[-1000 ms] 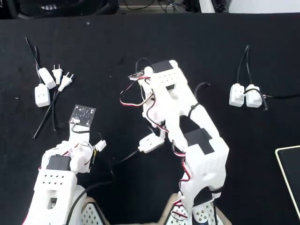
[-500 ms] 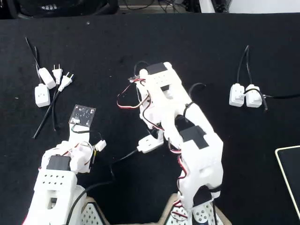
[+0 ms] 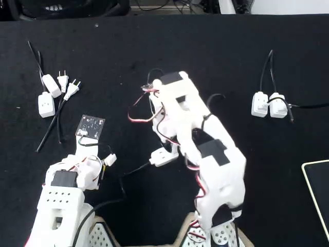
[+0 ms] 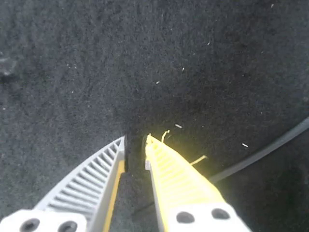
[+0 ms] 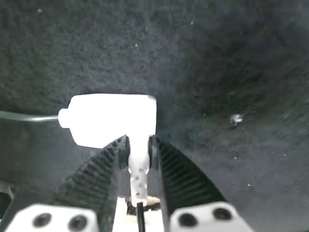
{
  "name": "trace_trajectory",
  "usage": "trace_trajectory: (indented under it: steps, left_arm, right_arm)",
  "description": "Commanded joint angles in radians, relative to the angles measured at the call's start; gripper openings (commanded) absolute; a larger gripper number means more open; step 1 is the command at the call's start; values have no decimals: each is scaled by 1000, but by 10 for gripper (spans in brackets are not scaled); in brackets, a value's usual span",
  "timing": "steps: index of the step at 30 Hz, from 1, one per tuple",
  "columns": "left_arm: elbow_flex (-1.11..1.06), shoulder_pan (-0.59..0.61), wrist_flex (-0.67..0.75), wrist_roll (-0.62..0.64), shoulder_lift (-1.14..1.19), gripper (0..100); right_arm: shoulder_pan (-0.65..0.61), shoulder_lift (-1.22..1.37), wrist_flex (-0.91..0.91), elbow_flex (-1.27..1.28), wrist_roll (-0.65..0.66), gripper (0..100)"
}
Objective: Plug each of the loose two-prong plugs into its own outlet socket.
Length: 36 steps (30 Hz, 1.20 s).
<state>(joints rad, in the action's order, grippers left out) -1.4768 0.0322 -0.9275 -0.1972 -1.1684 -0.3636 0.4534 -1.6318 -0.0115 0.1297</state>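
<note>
My right gripper (image 5: 139, 142) is shut on a white two-prong plug (image 5: 139, 169) that sits against a white outlet socket (image 5: 111, 121) with a thin cable. From above, this plug and socket (image 3: 164, 155) lie mid-table under the right arm (image 3: 205, 149). Two loose plugs (image 3: 68, 86) lie at the far left beside two white sockets (image 3: 47, 95). At the far right another plug (image 3: 278, 105) sits joined to its socket (image 3: 259, 104). My left gripper (image 4: 135, 140) is shut on nothing just above the black mat, near the left arm (image 3: 67, 185).
A dark cable (image 4: 260, 154) runs past my left gripper across the mat. A yellow-rimmed flat object (image 3: 318, 195) lies at the right edge. Black cables (image 3: 49, 128) trail from the loose plugs toward the front.
The right arm has swung slightly to the left, carrying the plug and socket a little left with it. The left arm has stayed still.
</note>
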Motion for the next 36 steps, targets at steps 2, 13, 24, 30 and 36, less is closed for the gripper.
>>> trace_trajectory:
  steps: [2, 13, 24, 30, 36]
  left_arm:
    - [15, -10, 8, 14, -15, 80]
    - [16, -7, 8, 14, -15, 80]
    - [38, 76, 11, 14, -15, 80]
    - [59, 163, 11, 20, -15, 78]
    - [67, 219, 15, 92, -15, 80]
  right_arm:
    - [-74, -143, 130, 130, -3, 10]
    - [-137, -231, 183, 176, 29, 231]
    - [-247, -536, 152, 219, 583, 272]
    - [-232, -536, 242, 397, 962, 272]
    - [-207, -535, 339, 513, 1069, 272]
